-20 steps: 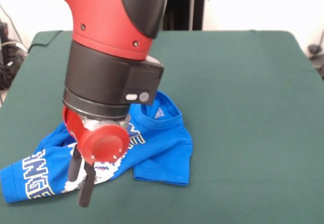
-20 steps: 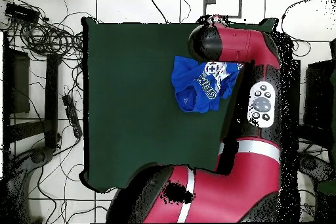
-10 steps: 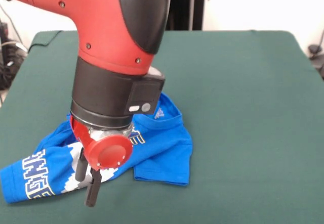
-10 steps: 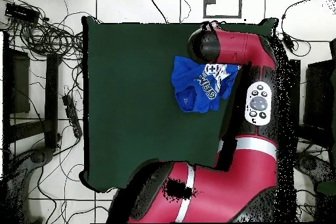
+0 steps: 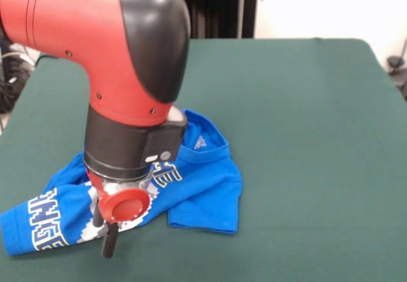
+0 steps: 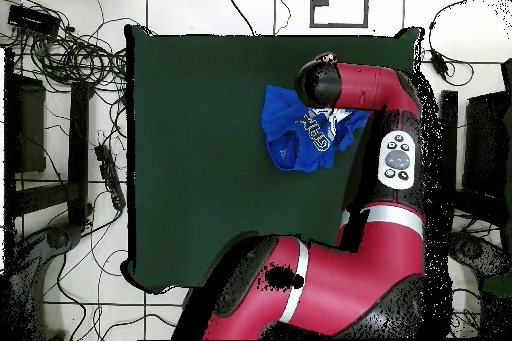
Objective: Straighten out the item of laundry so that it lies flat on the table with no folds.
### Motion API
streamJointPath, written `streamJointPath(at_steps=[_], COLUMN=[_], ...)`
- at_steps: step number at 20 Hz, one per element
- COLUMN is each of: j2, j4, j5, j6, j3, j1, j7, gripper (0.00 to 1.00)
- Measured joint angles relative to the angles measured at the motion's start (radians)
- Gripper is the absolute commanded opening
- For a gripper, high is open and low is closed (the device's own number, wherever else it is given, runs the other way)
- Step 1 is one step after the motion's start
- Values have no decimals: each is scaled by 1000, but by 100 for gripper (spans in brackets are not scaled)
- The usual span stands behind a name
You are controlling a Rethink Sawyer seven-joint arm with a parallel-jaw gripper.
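The item of laundry (image 5: pixel 203 180) is a bright blue T-shirt lying crumpled on the green table (image 5: pixel 305 135), with white lettering showing on a fold at the left. The red and black arm comes down over its middle. My gripper (image 5: pixel 102 239) hangs at the shirt's near edge with its two dark fingers (image 5: pixel 109 240) apart, one over the cloth and one over the green just past the hem. Nothing is between them. In the overhead view the shirt (image 6: pixel 295 135) lies near the table's (image 6: pixel 200 157) upper right, and the arm's wrist hides the gripper.
Bare green cloth stretches to the right of the shirt and behind it in the front view. Cables (image 6: pixel 75 57) and dark frames (image 6: pixel 30 137) lie on the floor left of the table in the overhead view. The arm's big red links (image 6: pixel 330 287) overhang the table's lower right.
The wrist has come down closer to the shirt and shifted slightly left in the front view. The fingers stay apart. The shirt has not moved.
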Motion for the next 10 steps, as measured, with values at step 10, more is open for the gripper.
streamJointPath(at_steps=[10], j2=[33], j4=[2], j5=[-2], j6=[-48], j3=[-2], j1=[-8], j7=[0], gripper=[100])
